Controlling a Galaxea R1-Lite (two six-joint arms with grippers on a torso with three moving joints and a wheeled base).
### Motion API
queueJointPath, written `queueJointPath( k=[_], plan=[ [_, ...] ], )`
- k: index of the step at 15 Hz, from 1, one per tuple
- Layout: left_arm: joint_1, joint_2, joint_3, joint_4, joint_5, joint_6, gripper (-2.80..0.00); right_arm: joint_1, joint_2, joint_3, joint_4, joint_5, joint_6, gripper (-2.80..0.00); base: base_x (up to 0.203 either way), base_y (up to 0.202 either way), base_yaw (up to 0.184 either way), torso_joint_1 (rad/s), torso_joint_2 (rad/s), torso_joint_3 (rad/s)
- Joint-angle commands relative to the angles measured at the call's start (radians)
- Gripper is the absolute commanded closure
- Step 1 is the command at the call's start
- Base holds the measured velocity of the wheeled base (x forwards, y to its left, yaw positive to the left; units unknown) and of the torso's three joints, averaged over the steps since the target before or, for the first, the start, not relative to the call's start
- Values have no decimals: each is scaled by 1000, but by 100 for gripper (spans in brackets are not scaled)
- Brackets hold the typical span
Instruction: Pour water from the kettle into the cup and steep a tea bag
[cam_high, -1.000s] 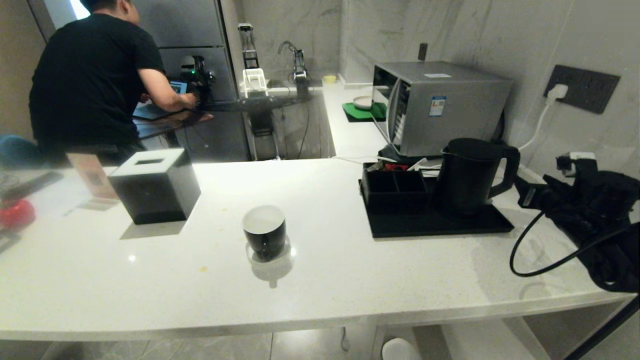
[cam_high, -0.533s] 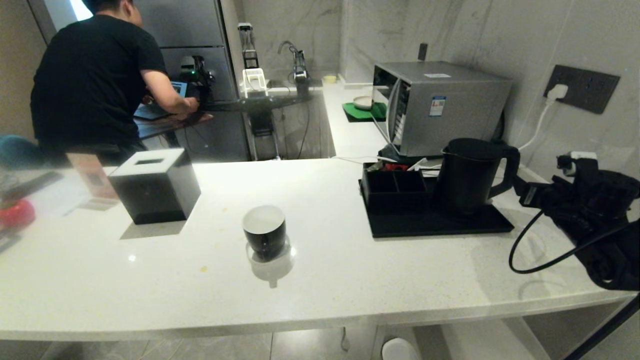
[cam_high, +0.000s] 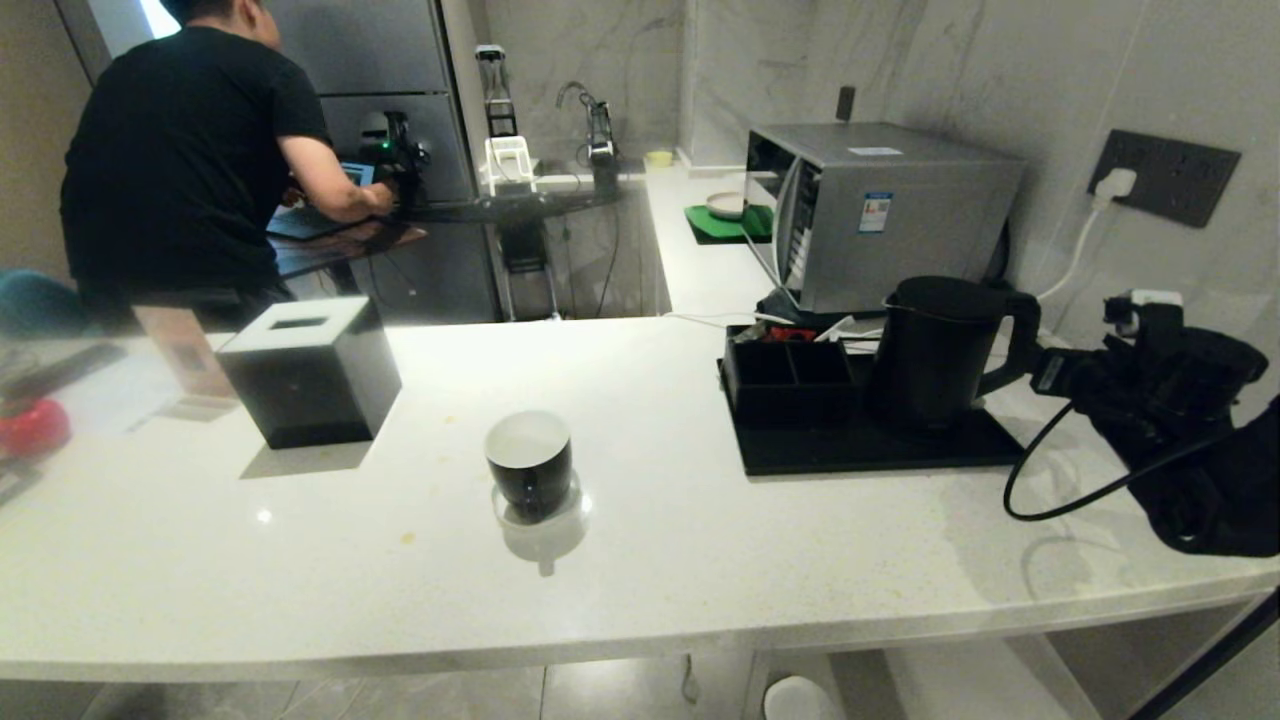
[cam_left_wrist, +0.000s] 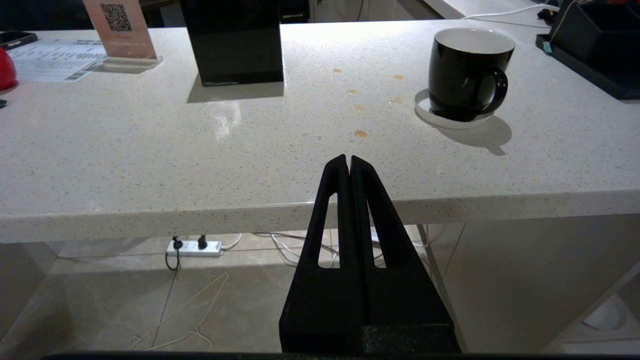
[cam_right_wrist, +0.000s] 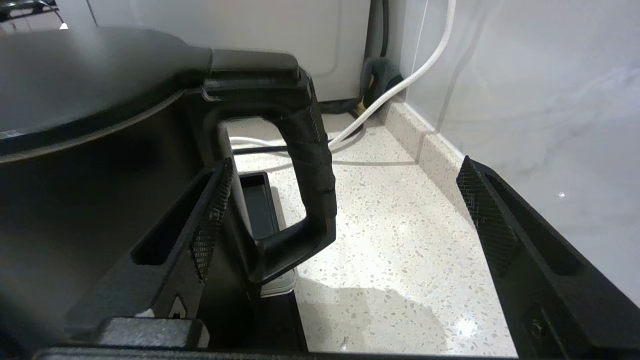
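The matte black kettle (cam_high: 935, 350) stands on a black tray (cam_high: 870, 452) at the right of the counter. My right gripper (cam_high: 1045, 372) is level just right of its loop handle (cam_right_wrist: 310, 150). It is open (cam_right_wrist: 346, 165), and the handle lies in line with the gap, close to the kettle-side finger (cam_right_wrist: 212, 220), untouched. The black cup (cam_high: 529, 462) with its white inside stands on a white saucer (cam_left_wrist: 424, 108) mid-counter, empty as far as I can see. My left gripper (cam_left_wrist: 348, 159) is shut, above counter height before the counter's front edge. The tea bag is out of view.
A black compartment box (cam_high: 790, 375) shares the tray. A silver microwave (cam_high: 880, 210) stands behind it. A white cable (cam_high: 1075, 250) and the wall are close beside the right gripper. A black tissue box (cam_high: 310, 370) sits at the left. A person (cam_high: 180, 150) works at the back.
My right arm has moved left toward the kettle's handle, its cable loop shifting with it. The kettle, the cup and the left arm have stayed put.
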Motion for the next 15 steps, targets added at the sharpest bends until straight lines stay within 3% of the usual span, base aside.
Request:
queueJointPath(
  k=[1,15],
  plan=[
    [0,2,0,0,0,0,0,1,22,-13,-8,-1,0,-280,0,0,0,0,0,0],
    [0,2,0,0,0,0,0,2,196,-262,-2,-11,-6,-280,0,0,0,0,0,0]
  ],
)
